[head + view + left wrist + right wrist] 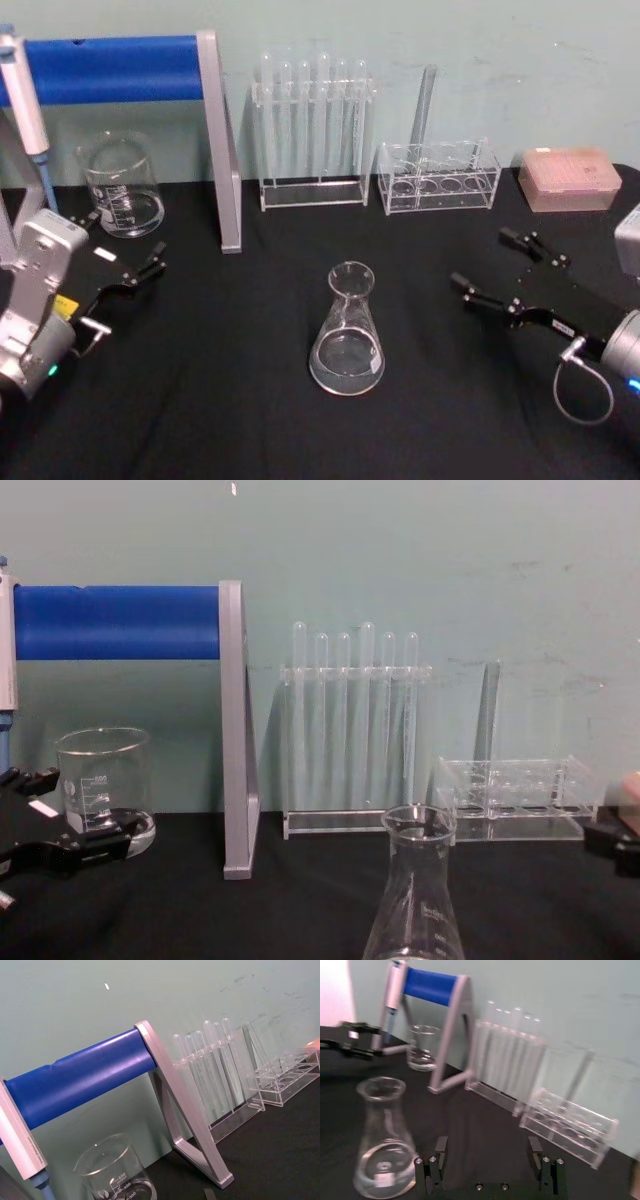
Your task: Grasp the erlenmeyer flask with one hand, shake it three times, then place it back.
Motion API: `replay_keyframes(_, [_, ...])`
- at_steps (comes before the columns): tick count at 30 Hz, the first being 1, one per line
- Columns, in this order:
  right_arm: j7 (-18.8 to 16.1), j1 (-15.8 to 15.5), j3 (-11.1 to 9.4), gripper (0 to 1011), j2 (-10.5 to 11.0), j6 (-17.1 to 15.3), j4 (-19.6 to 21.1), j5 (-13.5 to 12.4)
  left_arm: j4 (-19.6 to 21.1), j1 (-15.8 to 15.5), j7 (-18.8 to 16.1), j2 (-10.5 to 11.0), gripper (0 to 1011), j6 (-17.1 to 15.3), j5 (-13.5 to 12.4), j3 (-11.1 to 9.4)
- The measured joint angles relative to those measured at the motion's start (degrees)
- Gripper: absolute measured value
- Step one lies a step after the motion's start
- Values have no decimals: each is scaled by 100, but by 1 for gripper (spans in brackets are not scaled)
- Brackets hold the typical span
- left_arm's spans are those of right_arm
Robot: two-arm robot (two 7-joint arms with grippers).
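The erlenmeyer flask (347, 340) stands upright on the black table near the middle, clear glass with a wide base and narrow neck. It also shows in the chest view (413, 900) and the right wrist view (382, 1145). My right gripper (493, 263) hovers to the flask's right, open, with nothing between its fingers (440, 1149); the flask stands beside them, outside the gap. My left gripper (128, 238) is at the far left by the beaker, open and holding nothing, and shows low at the left of the chest view (90, 810).
A glass beaker (122, 185) stands at the back left under a stand with a blue bar (110, 68). Along the back wall are a test tube rack (313, 130), a low clear rack (440, 178) and a pink box (568, 178).
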State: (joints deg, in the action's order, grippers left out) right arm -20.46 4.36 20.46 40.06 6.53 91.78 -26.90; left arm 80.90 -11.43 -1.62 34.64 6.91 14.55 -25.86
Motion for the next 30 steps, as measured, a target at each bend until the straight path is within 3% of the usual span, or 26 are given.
replay_keyframes(13, [-1167,-40,58,1002,38,-105,175,-422,0,0,0,0,1001,0,0,0])
replay_keyframes(23, [-1768,373,347,1003,-228,-406,-115,-553,0,-1,0,0,1001,0,0,0])
replay_keyframes(30, [-1960,700,593,1003,-418,-531,-369,-583,0,0,0,0,1001,0,0,0])
